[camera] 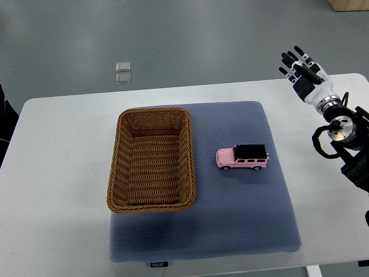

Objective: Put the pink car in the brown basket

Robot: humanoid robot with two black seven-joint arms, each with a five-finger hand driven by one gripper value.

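A pink toy car with a black roof lies on the blue-grey mat, just right of the brown wicker basket. The basket stands empty on the mat's left half. My right hand hovers at the table's far right corner, well above and to the right of the car, its fingers spread and holding nothing. The left arm does not show.
The mat rests on a white table. Two small clear squares lie on the grey floor beyond the table's far edge. A dark object pokes in at the left edge.
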